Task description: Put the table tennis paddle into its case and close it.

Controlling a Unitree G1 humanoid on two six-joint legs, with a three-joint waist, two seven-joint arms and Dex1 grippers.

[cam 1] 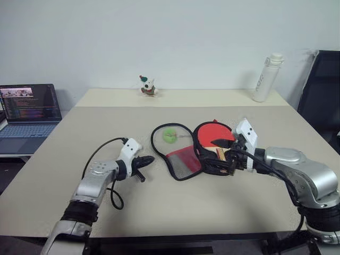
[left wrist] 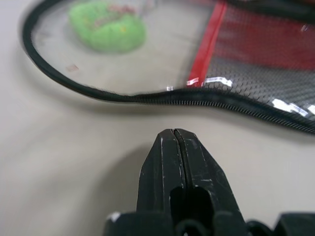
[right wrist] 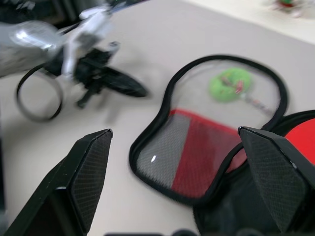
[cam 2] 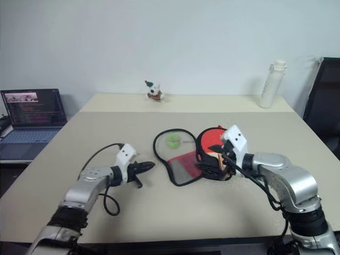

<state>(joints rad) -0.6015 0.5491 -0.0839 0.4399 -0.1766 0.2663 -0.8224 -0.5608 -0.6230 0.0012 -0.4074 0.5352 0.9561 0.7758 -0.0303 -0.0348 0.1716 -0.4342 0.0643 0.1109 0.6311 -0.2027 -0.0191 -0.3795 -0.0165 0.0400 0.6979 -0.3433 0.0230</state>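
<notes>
Paddle seated in the open case mid-table, closing pending: left gripper pinched shut on nothing beside the flap, right gripper fully spread above, empty; next, fold flap over.

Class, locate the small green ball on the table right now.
In the head views the green ball lies near the table's middle, under the see-through mesh flap of the open case, just left of the red paddle and ahead of the shut left hand.

An open laptop sits off the table's left side, with a small figurine, white bottle and black chair beyond.
</notes>
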